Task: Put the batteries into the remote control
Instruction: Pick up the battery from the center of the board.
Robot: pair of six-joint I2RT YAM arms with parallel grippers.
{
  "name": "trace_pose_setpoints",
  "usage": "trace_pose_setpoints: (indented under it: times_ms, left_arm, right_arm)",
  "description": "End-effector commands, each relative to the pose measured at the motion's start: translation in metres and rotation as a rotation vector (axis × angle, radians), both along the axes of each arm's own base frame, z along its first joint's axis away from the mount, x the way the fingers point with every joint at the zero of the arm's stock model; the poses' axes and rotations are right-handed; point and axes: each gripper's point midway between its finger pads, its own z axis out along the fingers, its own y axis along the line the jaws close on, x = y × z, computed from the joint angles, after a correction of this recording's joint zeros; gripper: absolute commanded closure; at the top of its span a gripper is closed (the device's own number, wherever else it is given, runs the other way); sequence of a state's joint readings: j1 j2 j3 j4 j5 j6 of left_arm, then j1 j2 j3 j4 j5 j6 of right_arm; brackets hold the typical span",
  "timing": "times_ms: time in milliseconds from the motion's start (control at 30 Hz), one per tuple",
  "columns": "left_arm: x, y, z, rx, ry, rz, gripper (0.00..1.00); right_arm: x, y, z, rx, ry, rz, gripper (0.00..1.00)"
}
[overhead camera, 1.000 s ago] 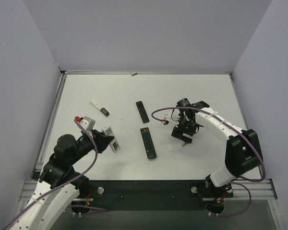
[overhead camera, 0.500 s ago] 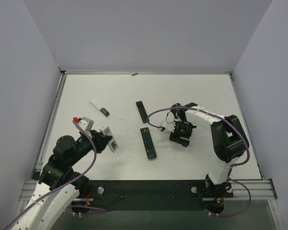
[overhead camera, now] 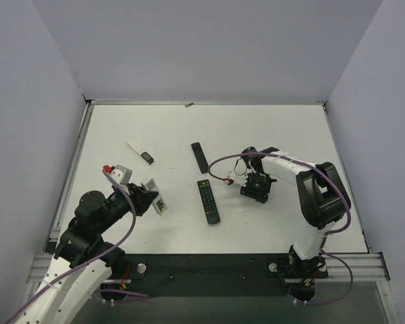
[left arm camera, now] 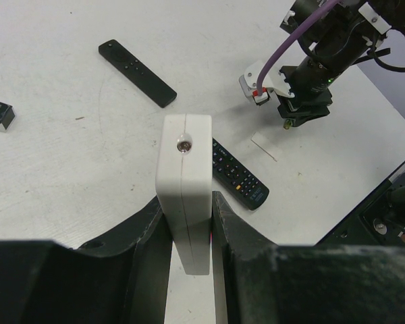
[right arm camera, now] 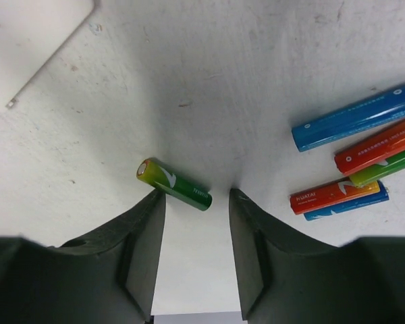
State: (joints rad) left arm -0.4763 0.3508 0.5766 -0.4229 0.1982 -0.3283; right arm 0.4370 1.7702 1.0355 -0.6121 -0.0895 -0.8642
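Remote control [left arm camera: 183, 196] clamped in left jaws; right jaws half-open, empty, over lone green battery [right arm camera: 174, 183]

White table [overhead camera: 277, 128], lightly scuffed, enclosed by plain grey walls [overhead camera: 202, 47] at back and both sides. Black rail [overhead camera: 209, 264] along near edge. Lighting even.

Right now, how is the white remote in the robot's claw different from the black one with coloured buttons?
The white remote is clamped in the left gripper; the black remote lies flat on the table, untouched. The white remote shows no buttons in the wrist view, only a plain end with a small screw; the black remote lies buttons up. Both are slim and rectangular.
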Motion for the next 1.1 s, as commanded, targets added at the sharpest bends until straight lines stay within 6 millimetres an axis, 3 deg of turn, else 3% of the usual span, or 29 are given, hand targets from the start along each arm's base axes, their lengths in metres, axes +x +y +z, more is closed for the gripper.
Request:
trace_pose_setpoints:
  times_ms: [0,133,500,733,867,1067]
  left_arm:
    - [-0.001,-0.002,0.029,-0.031,-0.083,-0.018,1.0]
    - [-0.001,-0.002,0.029,-0.035,-0.084,-0.019,1.0]
    - [-0.001,-0.004,0.026,-0.053,-0.066,-0.027,1.0]
    - [0.0,-0.004,0.025,-0.062,-0.057,-0.021,1.0]
    - [0.001,-0.005,0.024,-0.062,-0.051,-0.024,1.0]
    - [0.002,-0.005,0.023,-0.064,-0.048,-0.023,1.0]
  right_arm:
    - [-0.028,-0.004,-0.007,0.015,0.088,-0.041,0.67]
    - [-0.038,-0.002,-0.008,0.026,0.099,-0.06,0.86]
    - [-0.06,0.026,-0.005,0.116,0.13,-0.161,1.0]
    - [-0.048,0.052,0.008,0.178,0.114,-0.383,0.97]
    - [-0.043,0.06,0.008,0.15,0.096,-0.426,0.93]
    - [-0.034,0.064,0.005,0.14,0.076,-0.464,0.78]
